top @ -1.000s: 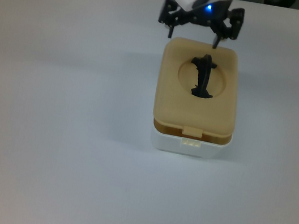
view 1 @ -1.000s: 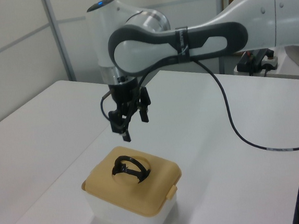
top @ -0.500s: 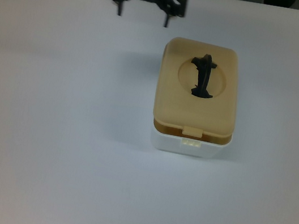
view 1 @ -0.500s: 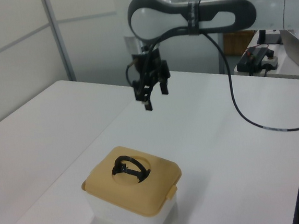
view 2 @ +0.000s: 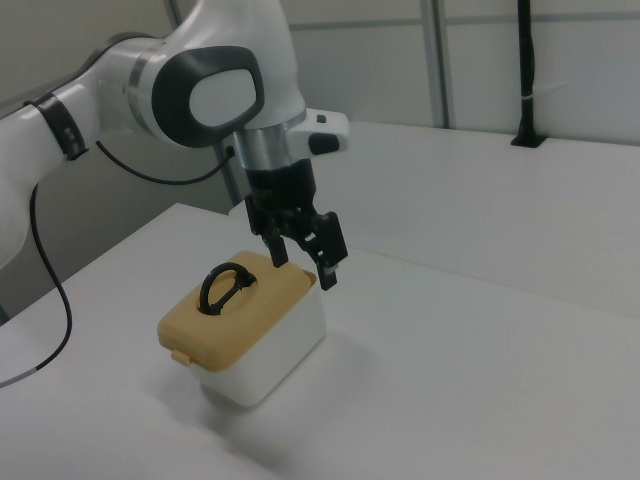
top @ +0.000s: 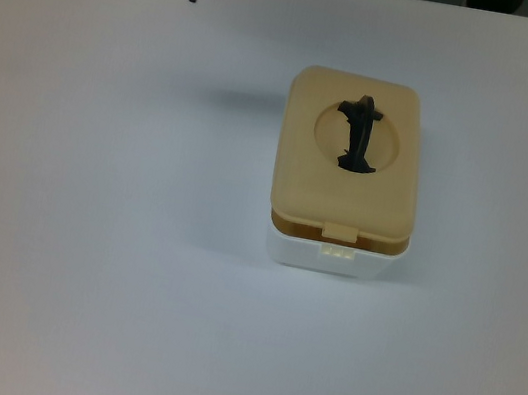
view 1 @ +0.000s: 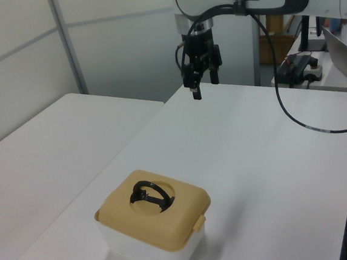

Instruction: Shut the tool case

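Fingers (view 1: 195,91) of the gripper (view 1: 202,84) hang spread and empty above the tabletop (view 1: 273,158); well apart from them, lower down, sits the tool case (view 1: 155,228), tan lid (view 1: 153,209) on top.

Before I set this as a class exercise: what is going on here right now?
A Franka arm's end effector hangs open and empty in the air, well away from the tool case. The case sits on the white table with its tan lid down on the white tub, black handle standing up. Nothing is touching the case.
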{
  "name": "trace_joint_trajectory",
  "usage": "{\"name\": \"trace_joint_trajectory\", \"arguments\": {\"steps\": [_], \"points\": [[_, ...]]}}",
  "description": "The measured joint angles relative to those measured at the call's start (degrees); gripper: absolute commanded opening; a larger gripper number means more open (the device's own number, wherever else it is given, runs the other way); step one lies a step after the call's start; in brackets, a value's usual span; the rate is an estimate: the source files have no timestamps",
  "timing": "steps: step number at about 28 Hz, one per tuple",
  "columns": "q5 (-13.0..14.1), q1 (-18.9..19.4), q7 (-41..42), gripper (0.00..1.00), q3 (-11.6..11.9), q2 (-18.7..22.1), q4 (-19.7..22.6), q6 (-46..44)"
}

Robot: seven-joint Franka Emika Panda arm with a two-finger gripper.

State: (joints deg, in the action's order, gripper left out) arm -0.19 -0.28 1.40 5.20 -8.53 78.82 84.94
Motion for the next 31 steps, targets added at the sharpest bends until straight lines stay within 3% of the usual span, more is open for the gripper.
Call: {"name": "trace_joint_trajectory", "arguments": {"steps": [31], "points": [[0.0, -0.85, 0.33, 1.0, -0.08, 0.17, 0.83, 0.0]]}}
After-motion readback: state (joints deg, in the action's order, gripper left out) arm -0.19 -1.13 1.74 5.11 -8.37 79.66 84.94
